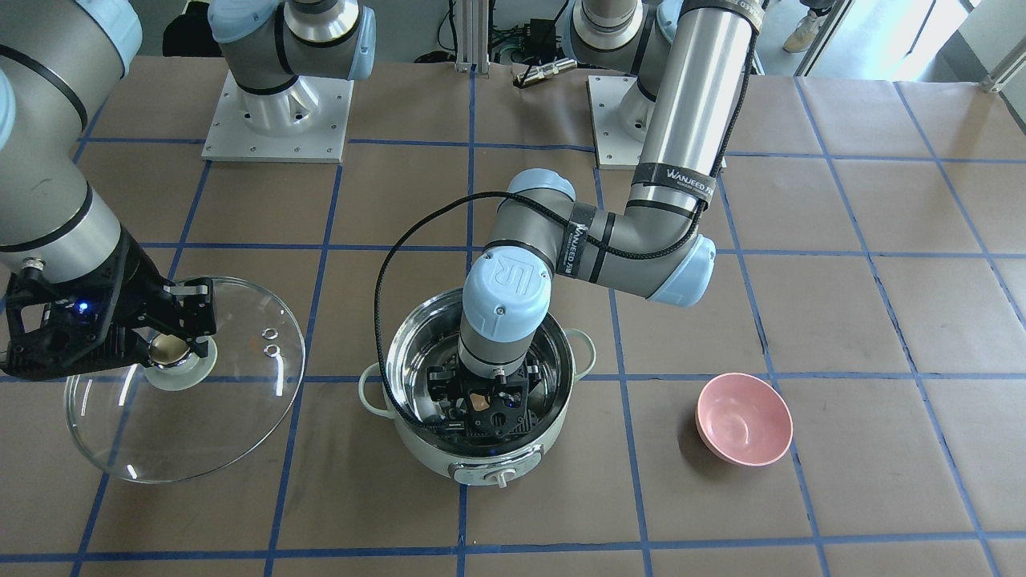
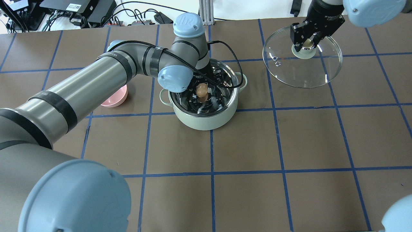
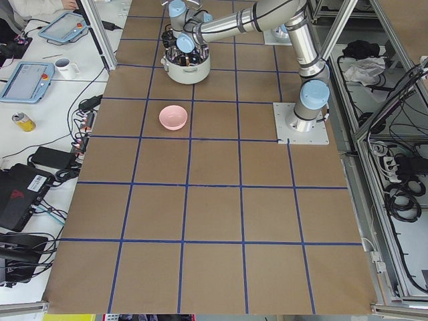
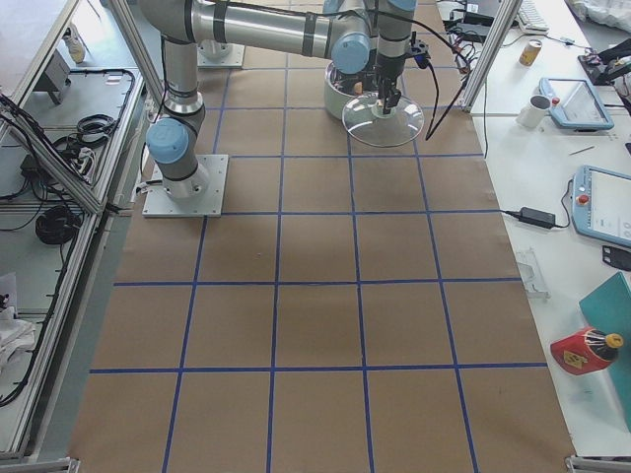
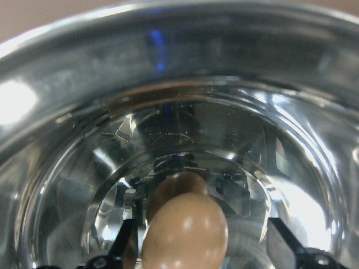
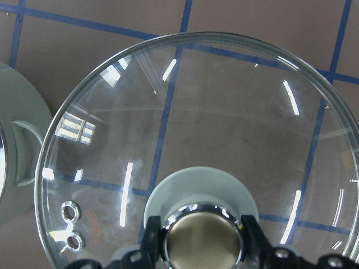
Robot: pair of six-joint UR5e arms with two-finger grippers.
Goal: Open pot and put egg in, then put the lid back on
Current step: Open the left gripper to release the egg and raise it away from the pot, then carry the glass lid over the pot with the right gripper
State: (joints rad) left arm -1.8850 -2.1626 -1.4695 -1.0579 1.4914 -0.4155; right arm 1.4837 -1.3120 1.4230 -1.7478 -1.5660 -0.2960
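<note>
The mint-green pot (image 1: 481, 458) stands open in the middle of the table (image 2: 206, 120). My left gripper (image 1: 479, 407) reaches down inside it. In the left wrist view the tan egg (image 5: 185, 231) sits low over the steel bottom between the fingers (image 5: 126, 238), with a clear gap to the right finger, so the jaws stand open. The egg also shows in the overhead view (image 2: 202, 90). My right gripper (image 1: 180, 343) is shut on the metal knob (image 6: 203, 242) of the glass lid (image 1: 224, 417) (image 2: 302, 72) and holds the lid beside the pot.
A pink bowl (image 1: 743, 418) sits on the table on the pot's other side from the lid (image 2: 114, 98). The left arm's black cable (image 1: 393, 264) loops over the pot rim. Both arm bases stand at the back of the table.
</note>
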